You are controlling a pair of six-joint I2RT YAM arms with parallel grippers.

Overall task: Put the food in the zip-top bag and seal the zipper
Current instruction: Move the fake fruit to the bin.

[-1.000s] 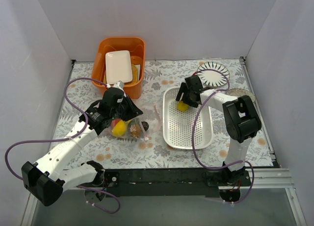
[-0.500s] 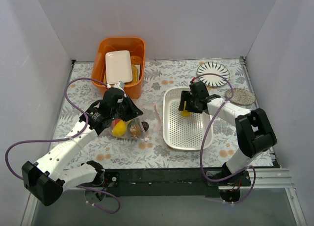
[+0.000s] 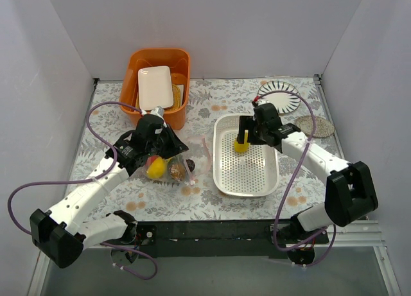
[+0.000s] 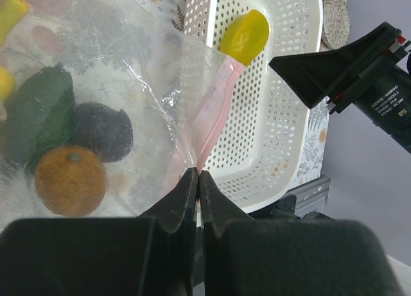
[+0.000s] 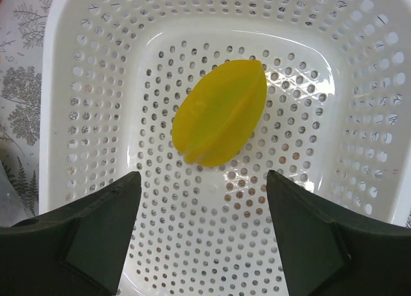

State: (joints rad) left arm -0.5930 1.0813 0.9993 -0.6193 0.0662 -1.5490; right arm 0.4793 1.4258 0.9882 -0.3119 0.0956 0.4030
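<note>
Pinching zip-top bag (image 4: pixel 115 84) edge by zipper (image 4: pixel 215 110), left claw (image 4: pixel 196 177) clamped, right claw (image 5: pixel 202 180) apart over 1 yellow piece (image 5: pixel 219 121), 12 o'clock in basket (image 5: pixel 70 84), room either side in wrist view

Bright, even overhead light; shadows soft, short. Small glare spots on glossy basket (image 5: pixel 244 180) floor. Milky sheen across zip-top bag (image 4: pixel 122 58). Left wrist view's near foreground blurred, dark.

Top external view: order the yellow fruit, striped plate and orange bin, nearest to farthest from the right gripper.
1. yellow fruit, just below the right gripper, in the basket.
2. striped plate, back right.
3. orange bin, back left.
</note>
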